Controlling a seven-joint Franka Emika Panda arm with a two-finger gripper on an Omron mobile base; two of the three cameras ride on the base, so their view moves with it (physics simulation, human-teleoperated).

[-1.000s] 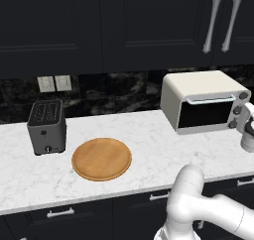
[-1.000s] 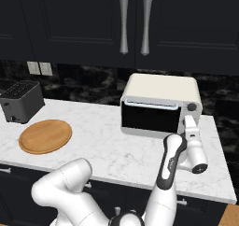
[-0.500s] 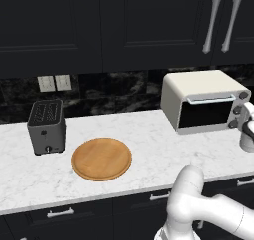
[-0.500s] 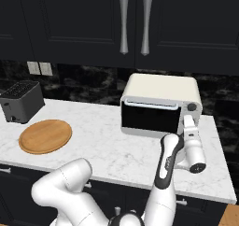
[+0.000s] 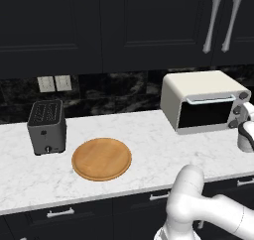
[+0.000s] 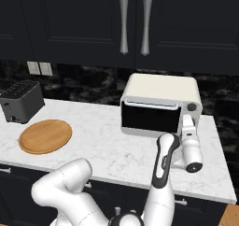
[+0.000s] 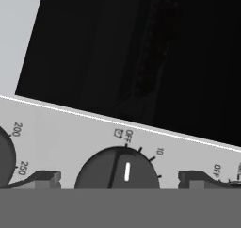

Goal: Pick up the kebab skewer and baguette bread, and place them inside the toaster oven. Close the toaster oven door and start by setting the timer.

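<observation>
1. Left base view: toaster oven (image 5: 203, 101) sitting on counter (image 5: 149, 150), toaster oven door (image 5: 206, 114) closed.
2. Right base view: gripper (image 6: 188, 123) hovering at the knobs.
3. Hand view: gripper open, fingertips (image 7: 44, 179) straddling timer knob (image 7: 117, 169) pointing OFF; likely next closing and turning.

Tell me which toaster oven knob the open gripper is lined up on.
The timer knob, marked OFF and 10, sits between the gripper tips; the temperature knob lies off to the side.
</observation>
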